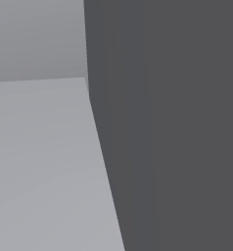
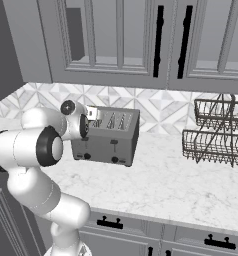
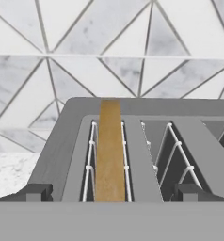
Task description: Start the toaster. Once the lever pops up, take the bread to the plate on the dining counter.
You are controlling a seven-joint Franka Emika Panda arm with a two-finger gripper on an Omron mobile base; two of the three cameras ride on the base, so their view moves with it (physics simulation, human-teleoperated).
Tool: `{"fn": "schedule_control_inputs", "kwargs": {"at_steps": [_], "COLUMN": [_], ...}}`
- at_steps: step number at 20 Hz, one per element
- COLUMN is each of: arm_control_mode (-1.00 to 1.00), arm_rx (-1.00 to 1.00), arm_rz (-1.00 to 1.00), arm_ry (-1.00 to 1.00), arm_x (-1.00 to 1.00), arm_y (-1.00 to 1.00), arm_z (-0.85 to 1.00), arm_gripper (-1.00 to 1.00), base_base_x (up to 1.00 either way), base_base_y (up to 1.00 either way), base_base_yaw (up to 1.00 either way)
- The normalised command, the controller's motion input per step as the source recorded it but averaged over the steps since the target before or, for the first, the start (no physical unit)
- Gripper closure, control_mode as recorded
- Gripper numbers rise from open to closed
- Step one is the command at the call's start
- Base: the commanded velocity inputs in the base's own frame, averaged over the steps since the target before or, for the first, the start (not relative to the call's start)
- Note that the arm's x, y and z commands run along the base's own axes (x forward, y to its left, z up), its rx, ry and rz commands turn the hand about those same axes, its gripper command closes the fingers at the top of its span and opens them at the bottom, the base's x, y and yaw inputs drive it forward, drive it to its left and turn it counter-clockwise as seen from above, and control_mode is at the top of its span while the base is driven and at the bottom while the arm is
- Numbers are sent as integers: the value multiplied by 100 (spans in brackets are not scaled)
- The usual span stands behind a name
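Observation:
The grey toaster [image 2: 108,135] stands on a marble worktop against the tiled wall, with its lever [image 2: 114,143] on the front face. The hand view looks down on the toaster's top [image 3: 132,141] from close above. The bread [image 3: 109,150], a tan-brown slice, stands on edge in the leftmost slot. My gripper [image 3: 112,194] is open, its two dark fingertips [image 3: 38,192] wide apart on either side of that slot, above the toaster's left end. My arm [image 2: 41,150] hides the hand in the right base view. The plate and the dining counter are out of view.
A two-tier wire rack [image 2: 216,132] stands on the worktop [image 2: 166,185] to the right of the toaster. Grey wall cabinets [image 2: 141,40] hang above it and drawers [image 2: 111,225] sit below. A dark panel [image 1: 177,122] rises close in the left base view.

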Motion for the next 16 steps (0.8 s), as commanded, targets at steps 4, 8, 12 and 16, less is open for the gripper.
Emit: {"fn": "schedule_control_inputs", "kwargs": {"at_steps": [4, 8, 12, 16], "arm_control_mode": [-100, -100, -100, -100], "arm_rx": [0, 0, 0, 0], "arm_rz": [0, 0, 0, 0], "arm_ry": [0, 0, 0, 0], "arm_x": [0, 0, 0, 0], "arm_y": [0, 0, 0, 0], "arm_z": [0, 0, 0, 0], "arm_gripper": [100, 100, 100, 100], "base_base_x": [0, 0, 0, 0], "base_base_y": [0, 0, 0, 0], "base_base_yaw": [0, 0, 0, 0]}}
